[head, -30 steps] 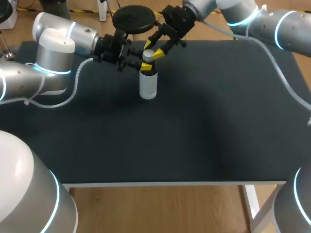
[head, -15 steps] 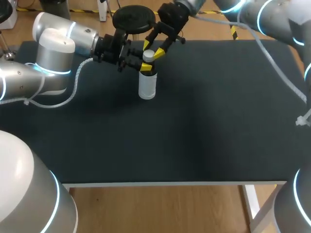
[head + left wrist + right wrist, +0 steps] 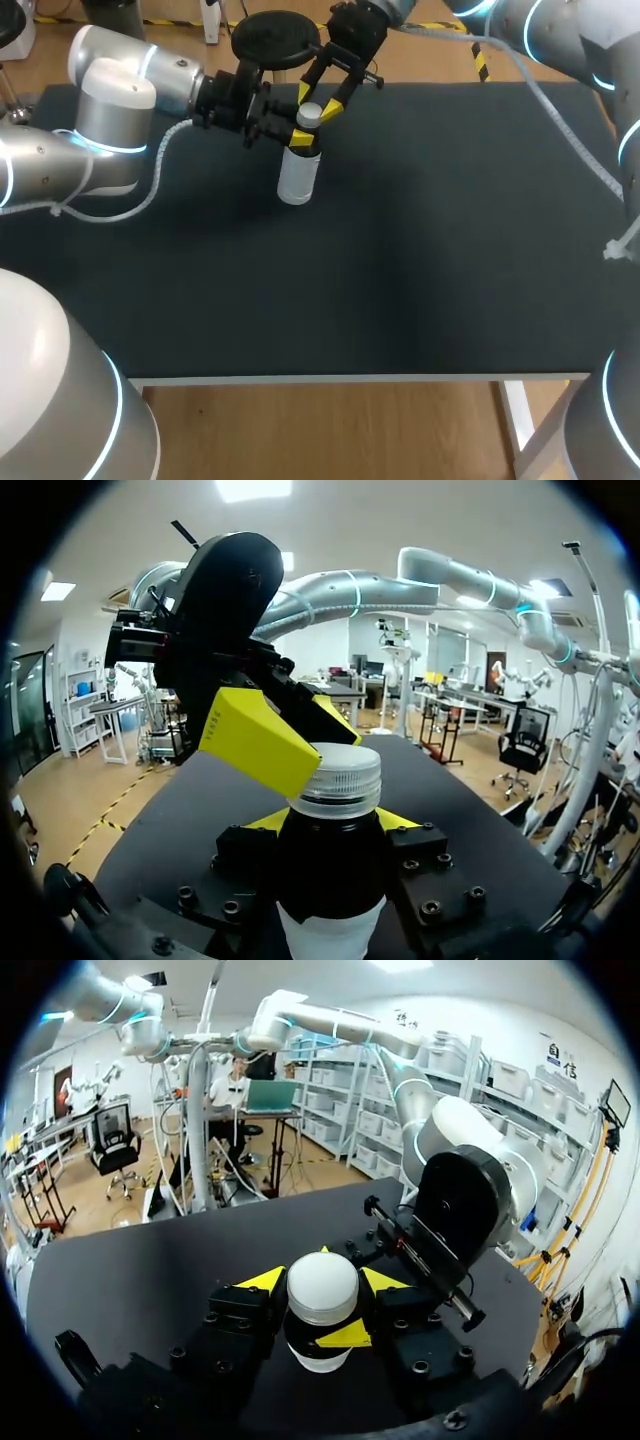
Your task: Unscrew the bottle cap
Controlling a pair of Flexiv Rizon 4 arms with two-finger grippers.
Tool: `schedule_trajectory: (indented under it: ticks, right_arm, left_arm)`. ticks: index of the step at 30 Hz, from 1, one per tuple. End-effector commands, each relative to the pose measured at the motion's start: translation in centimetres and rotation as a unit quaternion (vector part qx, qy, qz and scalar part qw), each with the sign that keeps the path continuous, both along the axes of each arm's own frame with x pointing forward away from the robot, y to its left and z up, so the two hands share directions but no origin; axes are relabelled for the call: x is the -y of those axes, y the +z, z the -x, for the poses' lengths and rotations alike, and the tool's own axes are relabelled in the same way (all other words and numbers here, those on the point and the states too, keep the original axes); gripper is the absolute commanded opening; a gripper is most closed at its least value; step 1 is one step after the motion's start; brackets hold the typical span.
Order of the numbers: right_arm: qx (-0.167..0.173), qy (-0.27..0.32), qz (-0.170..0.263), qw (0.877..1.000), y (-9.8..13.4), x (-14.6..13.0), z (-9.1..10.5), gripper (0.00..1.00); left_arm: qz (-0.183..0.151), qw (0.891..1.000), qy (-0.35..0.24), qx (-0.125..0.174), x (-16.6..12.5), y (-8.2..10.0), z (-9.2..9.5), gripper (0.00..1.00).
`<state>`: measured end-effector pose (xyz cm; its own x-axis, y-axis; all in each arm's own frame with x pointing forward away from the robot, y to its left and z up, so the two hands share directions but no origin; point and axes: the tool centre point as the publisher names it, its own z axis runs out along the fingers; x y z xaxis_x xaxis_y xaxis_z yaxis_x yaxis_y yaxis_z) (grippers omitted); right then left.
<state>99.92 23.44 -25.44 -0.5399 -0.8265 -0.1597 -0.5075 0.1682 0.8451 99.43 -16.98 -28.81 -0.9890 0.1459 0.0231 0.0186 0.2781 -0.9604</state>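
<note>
Clamping one bottle [image 3: 297,180] is the left gripper [image 3: 330,822] (right gripper [image 3: 322,1288]: one cap [image 3: 335,777]).

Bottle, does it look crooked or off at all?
Yes. The bottle leans in the head view, its cap right of its base; left gripper grips the neck, right gripper the cap.

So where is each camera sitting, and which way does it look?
Head view: above and behind the robot, looking down on the table; both arms come in from the sides, the left gripper and right gripper meeting at the bottle.
Left wrist view: on the left wrist, looking along its fingers, shut on the bottle's neck; the right gripper holds the cap ahead.
Right wrist view: on the right wrist, looking down its fingers onto the cap's top; the left arm lies beyond.
Both wrist views share the cap.
</note>
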Motion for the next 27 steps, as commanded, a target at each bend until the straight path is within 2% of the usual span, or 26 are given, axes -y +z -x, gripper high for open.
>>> schedule_trajectory:
  ticks: [1,5,12,19,22,23,25,26,27]
  right_arm:
    - [-0.054,0.332,0.194,0.922,0.4,0.1,-0.7,0.0]
    - [-0.046,0.367,0.207,0.906,0.7,-0.1,-0.8,0.0]
    - [-0.041,0.401,0.229,0.886,1.2,-0.4,-1.0,0.0]
    - [-0.043,0.423,0.24,0.873,1.6,-0.9,-1.0,0.0]
    - [-0.043,0.421,0.239,0.874,1.7,-0.8,-0.9,0.0]
    - [-0.043,0.414,0.236,0.878,1.8,-0.7,-0.9,0.16]
    - [-0.043,0.401,0.235,0.885,2.0,-0.4,-1.1,0.82]
    - [-0.045,0.394,0.232,0.888,2.1,-0.1,-1.2,1.0]
    - [-0.044,0.384,0.232,0.893,2.2,0.2,-1.3,1.0]
  left_arm:
    - [0.001,1.0,-0.002,-0.001,-0.2,-0.1,-0.2,0.0]
    - [0.001,1.0,-0.002,-0.001,-0.2,-0.1,-0.2,0.0]
    - [0.001,1.0,-0.002,-0.001,-0.2,-0.1,-0.2,0.0]
    - [0.001,1.0,-0.002,-0.001,-0.2,-0.1,-0.2,0.0]
    - [0.001,1.0,-0.002,-0.001,-0.2,-0.1,-0.2,0.0]
    - [0.001,1.0,-0.002,-0.001,-0.2,-0.1,-0.2,0.0]
    - [0.001,1.0,-0.002,-0.001,-0.2,-0.1,-0.2,0.0]
    - [0.001,1.0,-0.002,-0.001,-0.2,-0.1,-0.2,0.0]
    - [0.001,1.0,-0.002,-0.001,-0.2,-0.1,-0.2,0.0]
